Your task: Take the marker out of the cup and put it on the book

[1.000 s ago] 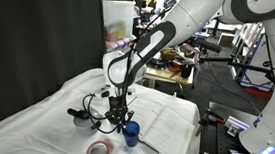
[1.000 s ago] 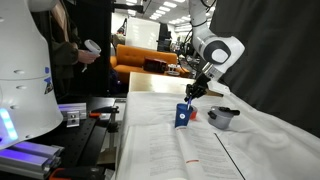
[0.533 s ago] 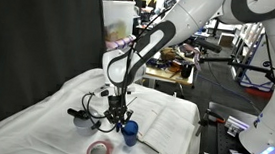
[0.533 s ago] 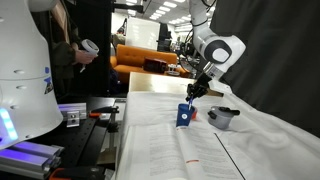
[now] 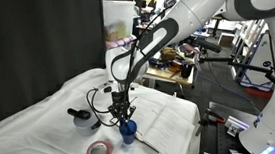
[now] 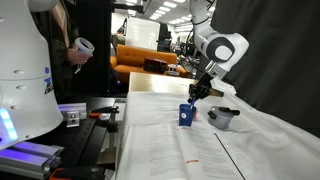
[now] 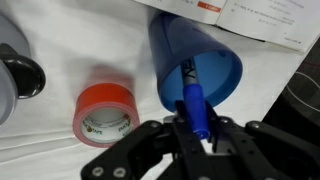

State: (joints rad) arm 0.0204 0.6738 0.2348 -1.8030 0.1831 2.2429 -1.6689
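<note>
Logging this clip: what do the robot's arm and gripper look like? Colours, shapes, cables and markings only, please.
The arm has glossy white, rounded shells with black bands at the joints, and in an exterior view a dark round cap on one joint. The gripper is matte black with two slim linked fingers. A thin black cable loops beside the wrist. No markings are legible.

Blue marker (image 7: 192,100) inside blue cup (image 7: 210,60); white book (image 7: 255,22) near.

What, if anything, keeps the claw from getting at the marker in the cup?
Nothing, it seems: yes. The claw looks shut on the marker's end sticking out of the cup; the tape lies aside.
</note>
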